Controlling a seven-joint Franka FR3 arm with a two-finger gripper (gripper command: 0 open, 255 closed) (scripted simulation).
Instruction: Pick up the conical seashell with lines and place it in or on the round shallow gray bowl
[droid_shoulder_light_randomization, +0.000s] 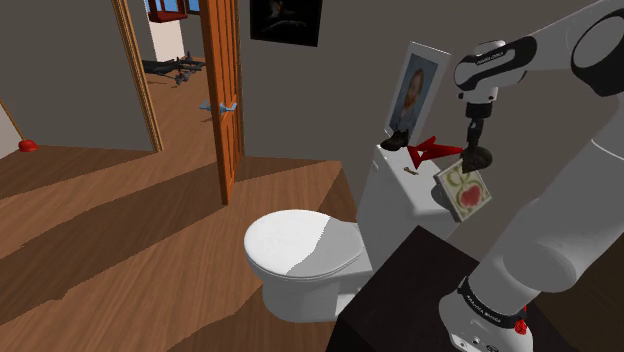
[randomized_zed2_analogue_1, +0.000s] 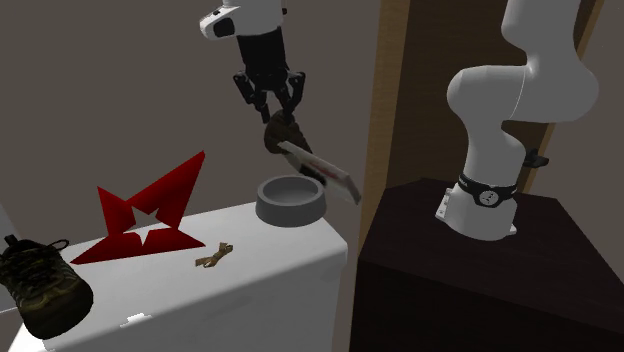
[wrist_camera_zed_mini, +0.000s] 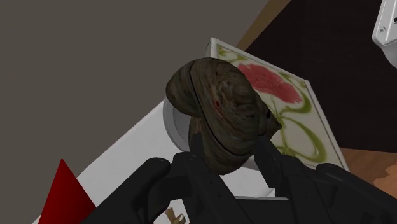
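My black gripper (randomized_zed2_analogue_1: 276, 112) is shut on the brown, ridged seashell (randomized_zed2_analogue_1: 282, 133), which hangs a short way above the round grey bowl (randomized_zed2_analogue_1: 291, 203) on the white toilet tank lid (randomized_zed2_analogue_1: 250, 290). In the wrist view the shell (wrist_camera_zed_mini: 219, 111) is clasped between both fingers (wrist_camera_zed_mini: 191, 159) and covers most of the bowl; a strip of the bowl's rim (wrist_camera_zed_mini: 170, 121) shows beside it. In the shoulder view the gripper (droid_shoulder_light_randomization: 476, 148) holds the shell (droid_shoulder_light_randomization: 479, 157) over the tank's near end.
A flower-patterned tile (randomized_zed2_analogue_1: 325, 170) is tilted in the air above the bowl's side. On the lid also lie a red star (randomized_zed2_analogue_1: 145, 215), a dark shoe (randomized_zed2_analogue_1: 40, 285) and a small tan piece (randomized_zed2_analogue_1: 213, 256). A framed portrait (droid_shoulder_light_randomization: 418, 85) leans on the wall. The toilet bowl (droid_shoulder_light_randomization: 300, 250) and dark stand (randomized_zed2_analogue_1: 470, 260) sit nearby.
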